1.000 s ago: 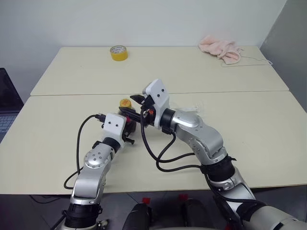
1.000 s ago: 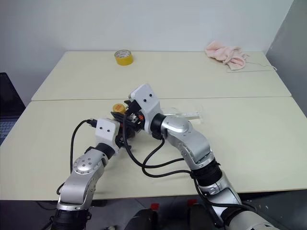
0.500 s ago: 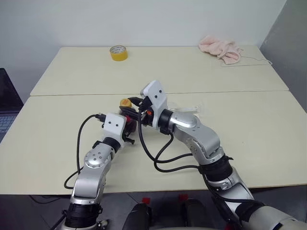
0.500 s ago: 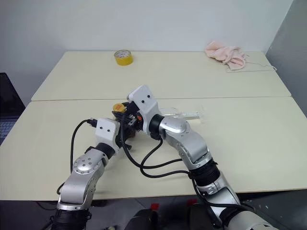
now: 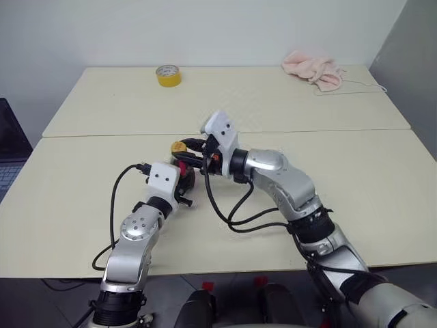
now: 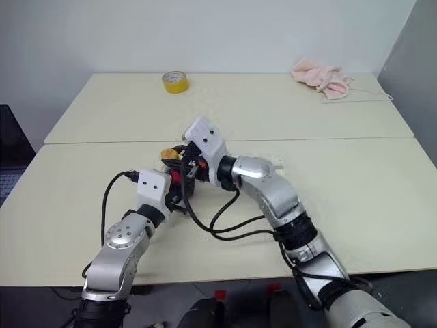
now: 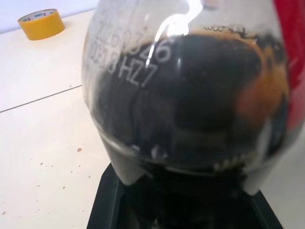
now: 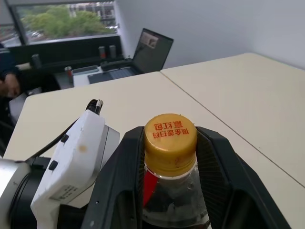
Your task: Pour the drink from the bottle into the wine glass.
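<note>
"HZ7" printed on bottle point(image 7: 190, 95)

Two pale cream bench point(image 5: 102, 198) tops stand pushed together, a thin seam running across between them. On the far one, a yellow tape roll point(image 5: 168, 75) lies flat near its back edge toward the left, and a crumpled pink cloth point(image 5: 313, 69) lies at the far right corner. Small dark droplets point(image 7: 52, 171) speckle the near top.
</note>
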You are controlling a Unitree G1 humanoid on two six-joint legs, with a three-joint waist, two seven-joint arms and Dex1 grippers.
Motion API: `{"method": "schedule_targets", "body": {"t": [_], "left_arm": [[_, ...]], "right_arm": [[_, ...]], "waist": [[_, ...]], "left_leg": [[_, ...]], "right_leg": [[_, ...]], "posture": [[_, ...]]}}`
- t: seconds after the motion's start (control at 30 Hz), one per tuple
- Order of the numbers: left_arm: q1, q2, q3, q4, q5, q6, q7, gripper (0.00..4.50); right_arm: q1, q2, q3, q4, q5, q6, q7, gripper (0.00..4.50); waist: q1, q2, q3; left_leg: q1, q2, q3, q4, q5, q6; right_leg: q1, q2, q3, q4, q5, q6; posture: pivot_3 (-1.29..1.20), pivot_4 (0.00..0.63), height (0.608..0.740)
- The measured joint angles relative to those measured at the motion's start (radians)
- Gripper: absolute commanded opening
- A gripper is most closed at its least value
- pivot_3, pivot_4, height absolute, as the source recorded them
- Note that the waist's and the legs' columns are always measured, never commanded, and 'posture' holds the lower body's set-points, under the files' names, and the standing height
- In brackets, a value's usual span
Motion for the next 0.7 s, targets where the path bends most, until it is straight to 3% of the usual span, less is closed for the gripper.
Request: {"method": "schedule_targets", "body": {"t": [0.3, 0.47, 0.7], "left_arm": [[0.005, 0.008, 0.029, -0.016, -0.023, 0.032, -0.012, 1.0], [0.008, 0.011, 0.044, -0.016, -0.025, 0.052, -0.012, 0.99], [0.012, 0.012, 0.048, -0.016, -0.026, 0.062, -0.013, 0.99]], "right_arm": [[-0.239, -0.01, 0.017, 0.457, -0.023, -0.328, 0.303, 1.25], [-0.332, 0.031, 0.025, 0.666, -0.061, -0.498, 0.346, 1.25], [-0.355, 0.046, 0.019, 0.747, -0.082, -0.583, 0.36, 1.25]], "waist": [[-0.001, 0.0, 0.0], [-0.002, 0.0, 0.0], [-0.002, 0.0, 0.0]], "left_leg": [[0.0, 0.0, 0.0, 0.0, 0.0, 0.0], [0.0, 0.0, 0.0, 0.0, 0.0, 0.0], [0.0, 0.0, 0.0, 0.0, 0.001, -0.001]], "right_leg": [[0.0, 0.0, 0.0, 0.0, 0.0, 0.0], [0.0, 0.0, 0.0, 0.0, 0.0, 0.0], [0.0, -0.001, 0.0, 0.0, 0.0, 0.0]], "posture": [[0.0, 0.15, 0.74], [0.0, 0.15, 0.74], [0.0, 0.15, 0.74]]}}
